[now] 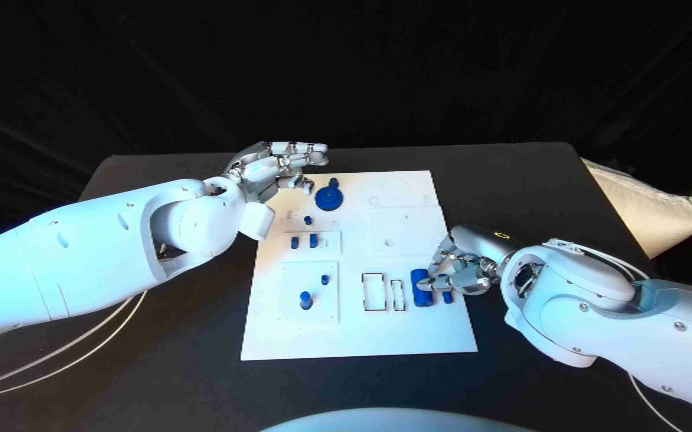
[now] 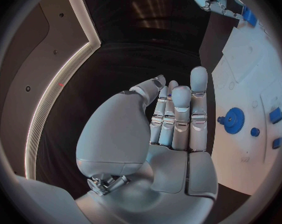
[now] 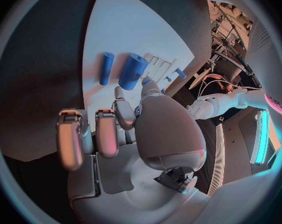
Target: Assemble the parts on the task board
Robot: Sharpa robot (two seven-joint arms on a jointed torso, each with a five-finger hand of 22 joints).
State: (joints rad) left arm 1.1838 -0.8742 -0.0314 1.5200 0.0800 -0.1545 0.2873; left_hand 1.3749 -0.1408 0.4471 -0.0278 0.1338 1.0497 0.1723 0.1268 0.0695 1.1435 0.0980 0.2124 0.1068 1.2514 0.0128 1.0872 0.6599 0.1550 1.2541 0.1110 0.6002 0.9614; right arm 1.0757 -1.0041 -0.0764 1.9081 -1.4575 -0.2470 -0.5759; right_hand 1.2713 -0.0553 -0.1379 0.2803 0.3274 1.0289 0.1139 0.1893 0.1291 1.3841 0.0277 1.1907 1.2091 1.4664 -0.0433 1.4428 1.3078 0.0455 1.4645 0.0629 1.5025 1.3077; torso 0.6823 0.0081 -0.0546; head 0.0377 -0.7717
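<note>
At the near right edge of the task board (image 1: 361, 337), the right hand (image 1: 459, 274) hovers over 2 blue cylinders (image 1: 421, 287) lying side by side beside a row of narrow slots (image 1: 384, 290). Its fingers (image 3: 106, 134) look curled toward the thicker cylinder (image 3: 133, 70), but I cannot tell whether they touch or clamp it. The step in hand seems to be picking up 1 of these parts. To do it well, the hand should settle on a single cylinder, pinch it across its width near the middle, and lift straight up so the thinner cylinder (image 3: 106, 67) next to it does not roll away.

The left hand (image 1: 277, 166) hovers high over the far left corner of the board, holding nothing. Its fingers (image 2: 178, 114) lie straight and close together.

The head view gives the whole layout: a blue gear (image 1: 330, 197) near the far edge, small blue pieces (image 1: 304, 242) in the middle recess, and another blue piece (image 1: 306, 299) nearer the robot. The right wrist view separates the 2 cylinders clearly, which the head view half hides behind the hand. The left wrist view shows the gear's teeth (image 2: 233, 119) and the empty palm.
</note>
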